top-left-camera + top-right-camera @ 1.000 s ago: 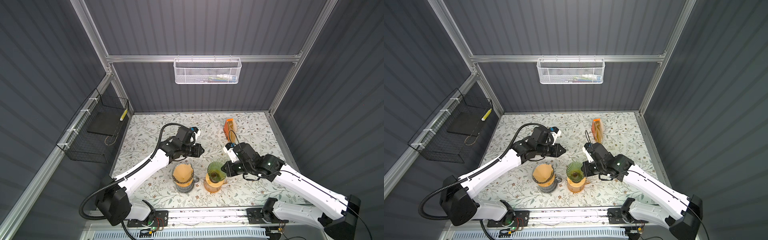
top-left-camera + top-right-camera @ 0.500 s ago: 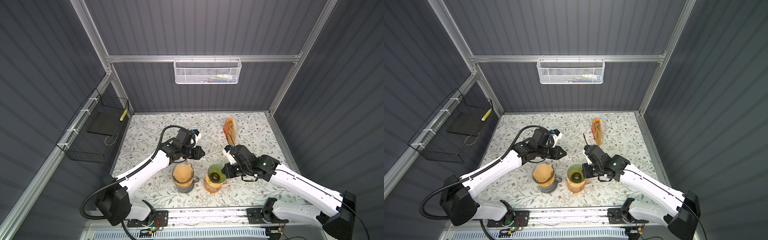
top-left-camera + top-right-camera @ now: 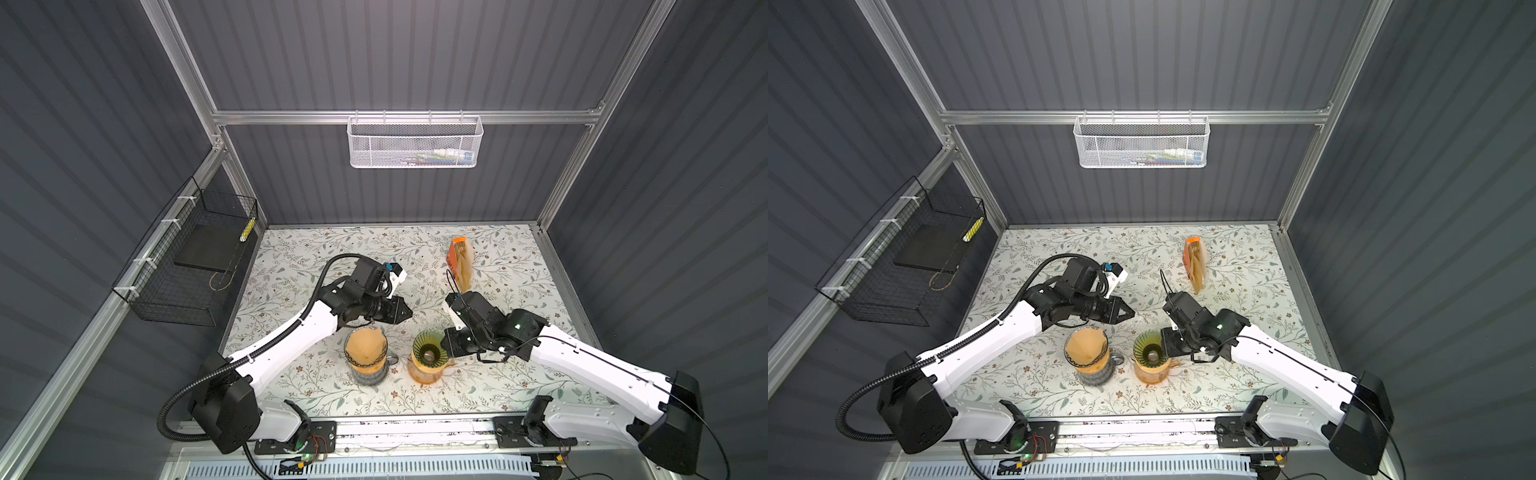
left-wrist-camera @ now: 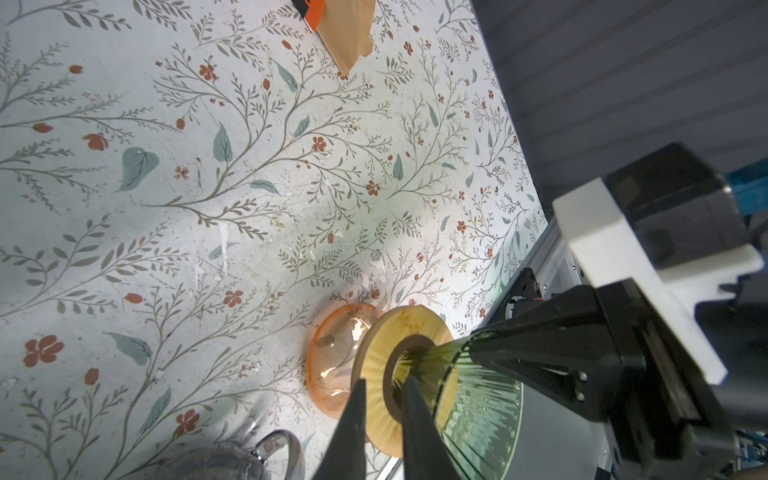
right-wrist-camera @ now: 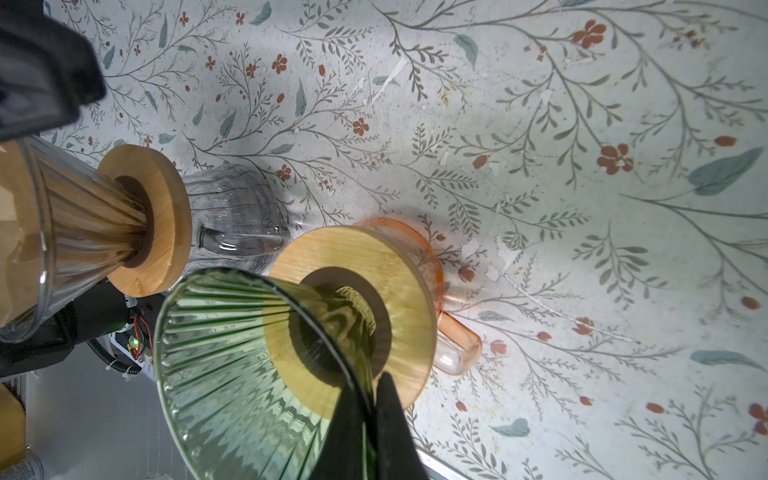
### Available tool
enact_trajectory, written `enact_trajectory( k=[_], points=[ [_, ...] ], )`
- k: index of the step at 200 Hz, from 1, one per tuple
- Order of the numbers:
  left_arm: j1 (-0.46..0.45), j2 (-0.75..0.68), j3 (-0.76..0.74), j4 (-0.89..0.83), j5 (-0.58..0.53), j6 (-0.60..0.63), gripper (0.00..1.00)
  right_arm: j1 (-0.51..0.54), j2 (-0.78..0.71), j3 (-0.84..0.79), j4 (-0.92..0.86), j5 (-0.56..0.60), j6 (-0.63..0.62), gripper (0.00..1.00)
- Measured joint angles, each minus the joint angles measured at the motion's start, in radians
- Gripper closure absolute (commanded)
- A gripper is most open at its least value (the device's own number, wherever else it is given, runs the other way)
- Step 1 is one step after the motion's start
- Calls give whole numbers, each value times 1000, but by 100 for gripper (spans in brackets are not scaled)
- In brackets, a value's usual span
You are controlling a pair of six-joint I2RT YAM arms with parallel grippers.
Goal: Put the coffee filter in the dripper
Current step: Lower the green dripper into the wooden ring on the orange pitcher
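Two drippers stand side by side on the floral tabletop [image 3: 316, 257], each on its own glass mug. At left, the left claw [image 4: 384, 386] hovers just behind the clear dripper [image 3: 348, 353], fingers a narrow gap apart and gripping nothing; this dripper sits on a clear mug [image 3: 370, 377] and holds the one brown coffee filter [image 3: 365, 348]. To the right, the green dripper [image 3: 429, 353] tops an orange mug [image 3: 424, 374], the right claw [image 5: 371, 386] pinching its rim, and one orange pack of filters [image 3: 461, 266] sits well behind.
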Motion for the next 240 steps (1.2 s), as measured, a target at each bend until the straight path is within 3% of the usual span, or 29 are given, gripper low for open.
enact_trajectory(
  k=[95, 240],
  points=[
    [-21, -19, 1, -171, 50, 46, 83, 15, 29, 13, 20, 29, 47, 99],
    [-95, 49, 60, -198, 60, 69, 85, 16, 60, 56, -24, 123, 63, 100]
  ],
)
